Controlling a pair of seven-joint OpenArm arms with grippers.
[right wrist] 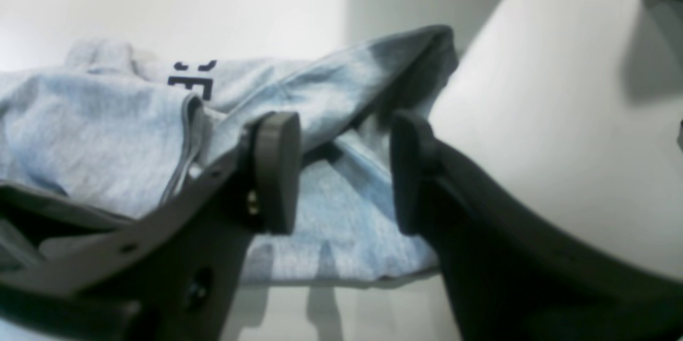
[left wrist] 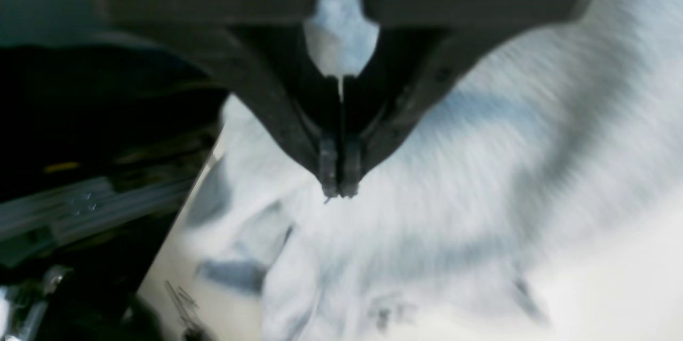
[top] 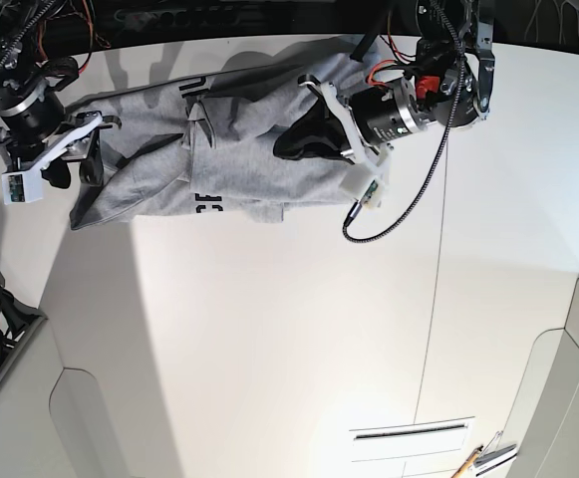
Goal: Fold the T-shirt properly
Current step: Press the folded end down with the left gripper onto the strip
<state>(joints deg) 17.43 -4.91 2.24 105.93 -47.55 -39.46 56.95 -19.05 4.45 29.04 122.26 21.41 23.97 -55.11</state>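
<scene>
Base view: the T-shirt (top: 239,149) lies bunched at 12 o'clock, unfolded. The left end effector (left wrist: 339,191) is closed, seemingly empty; the right end effector (right wrist: 344,170) gapes empty. Spreading is needed next.

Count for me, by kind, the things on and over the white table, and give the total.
T-shirt: 1, grey, crumpled on the table
Robot hands: 2, left hand and right hand
Black cable: 1
Pen-like items: at least 2
Total: at least 6
</scene>
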